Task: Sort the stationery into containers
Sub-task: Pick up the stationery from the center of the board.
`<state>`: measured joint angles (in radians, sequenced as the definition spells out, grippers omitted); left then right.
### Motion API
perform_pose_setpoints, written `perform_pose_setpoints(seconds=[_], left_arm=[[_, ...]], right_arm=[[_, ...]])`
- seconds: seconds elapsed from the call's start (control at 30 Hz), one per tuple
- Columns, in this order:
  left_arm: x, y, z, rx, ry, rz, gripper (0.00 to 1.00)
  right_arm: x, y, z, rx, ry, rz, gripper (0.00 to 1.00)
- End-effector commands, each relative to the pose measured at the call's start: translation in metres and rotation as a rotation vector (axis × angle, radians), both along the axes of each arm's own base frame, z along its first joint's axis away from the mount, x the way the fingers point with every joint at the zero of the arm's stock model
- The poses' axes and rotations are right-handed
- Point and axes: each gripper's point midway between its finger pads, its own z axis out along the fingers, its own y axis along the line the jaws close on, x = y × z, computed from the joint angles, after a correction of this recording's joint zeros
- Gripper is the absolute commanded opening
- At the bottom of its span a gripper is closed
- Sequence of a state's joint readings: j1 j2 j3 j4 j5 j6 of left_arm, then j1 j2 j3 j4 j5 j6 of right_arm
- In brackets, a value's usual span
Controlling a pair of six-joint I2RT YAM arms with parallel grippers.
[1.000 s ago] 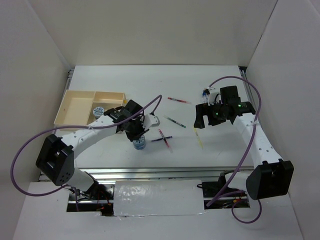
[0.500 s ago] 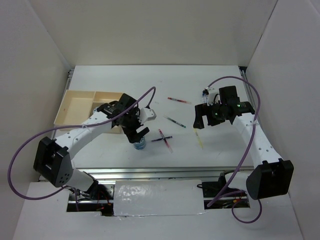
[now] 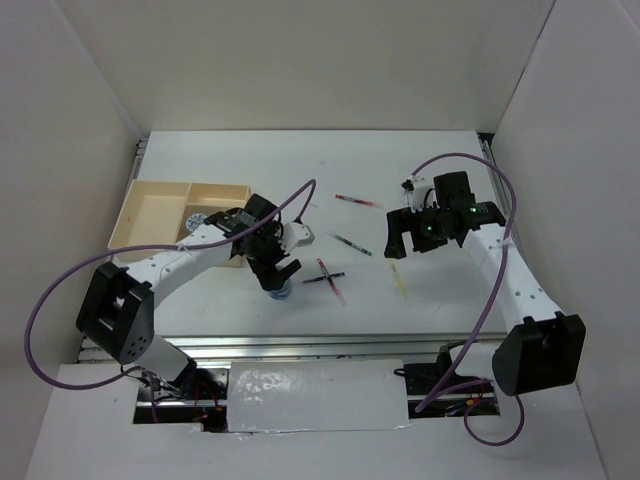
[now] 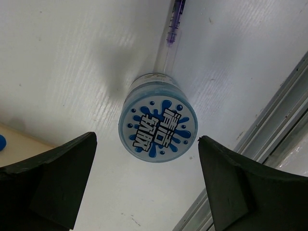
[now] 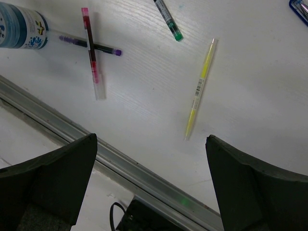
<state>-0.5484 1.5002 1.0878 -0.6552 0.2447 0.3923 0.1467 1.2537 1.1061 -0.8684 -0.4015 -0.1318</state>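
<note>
A blue-white patterned cylinder (image 3: pixel 281 291) (image 4: pixel 158 126) stands upright on the white table near the front edge. My left gripper (image 3: pixel 276 272) (image 4: pixel 147 139) hovers just above it, open, with a finger on each side and neither touching it. A second cylinder (image 3: pixel 197 220) lies in the tan tray (image 3: pixel 150 205). A clear pen with a purple tip (image 4: pixel 171 33) lies just beyond the cylinder. It is crossed by a red pen (image 3: pixel 328 278) (image 5: pixel 91 50). My right gripper (image 3: pixel 405 240) (image 5: pixel 151 139) is open and empty above a pale yellow pen (image 3: pixel 399 279) (image 5: pixel 200 86).
A green-tipped pen (image 3: pixel 350 244) (image 5: pixel 168 19) lies mid-table and another red pen (image 3: pixel 358 201) farther back. A small blue item (image 3: pixel 410 185) sits behind the right gripper. A metal rail (image 5: pixel 96 149) runs along the table's front edge. White walls stand on three sides.
My left gripper's jaws have spread wide over the cylinder, and its wrist has shifted a little. The cylinder has stayed in place. The right arm has barely moved.
</note>
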Motion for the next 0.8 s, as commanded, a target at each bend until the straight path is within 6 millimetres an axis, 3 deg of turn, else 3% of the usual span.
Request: perform_pose_setpoints(seconds=[0.0,0.2,0.27,0.47,0.63,0.77], left_arm=[[0.007,-0.007,-0.007,-0.013,-0.006,0.0,0.99],[0.004,-0.015,-0.02,-0.012,0.026,-0.026,0.99],[0.003,-0.015,-0.024,-0.006,0.038,-0.029,0.95],[0.004,-0.008,-0.029,0.015,0.036,-0.024,0.65],[0.005,-0.004,-0.005,-0.003,0.019,-0.012,0.36],[0.014,-0.004,0.055,-0.068,-0.034,0.007,0.2]], right_arm=[[0.007,0.004,0.009,-0.003,-0.03,0.02,1.0],[0.008,0.005,0.008,-0.01,-0.026,0.024,1.0],[0.009,0.005,0.007,-0.013,-0.023,0.027,1.0],[0.009,0.004,0.007,-0.016,-0.026,0.023,1.0],[0.008,0.005,0.008,-0.014,-0.025,0.026,1.0],[0.009,0.006,0.009,-0.012,-0.024,0.03,1.0]])
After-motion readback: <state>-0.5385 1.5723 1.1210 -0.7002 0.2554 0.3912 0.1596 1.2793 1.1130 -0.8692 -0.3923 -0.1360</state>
